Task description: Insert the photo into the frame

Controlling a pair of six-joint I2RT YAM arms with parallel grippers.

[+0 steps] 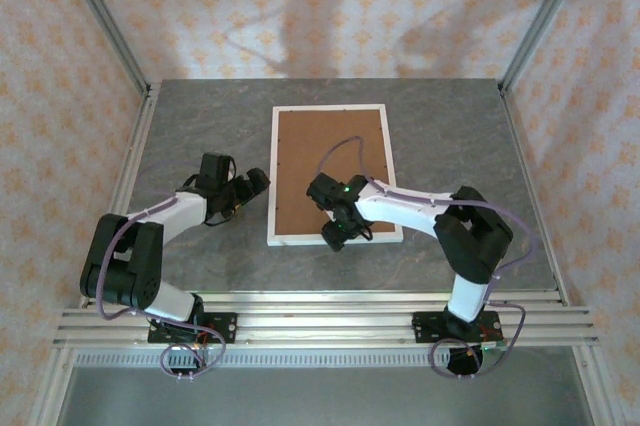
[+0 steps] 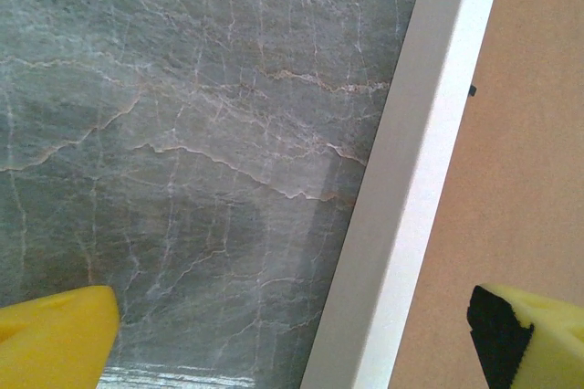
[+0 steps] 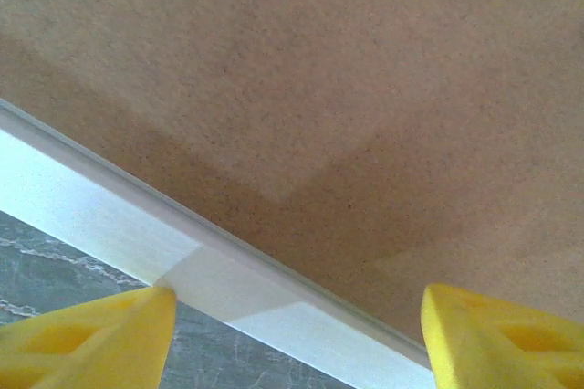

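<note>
Frame (image 1: 290,238) around brown backing board (image 1: 330,151)

We saw a robotics lab test cell, not a home. A left arm (image 1: 150,236) and a right arm (image 1: 420,208), white and black, were bolted to an aluminium rail (image 1: 320,314) at the near edge of a grey marble-patterned desk (image 1: 200,126). Bare aluminium posts (image 1: 105,16) rose at the far corners, and cloth (image 1: 330,6) printed with pale orange motifs hung around as makeshift walls.
</note>
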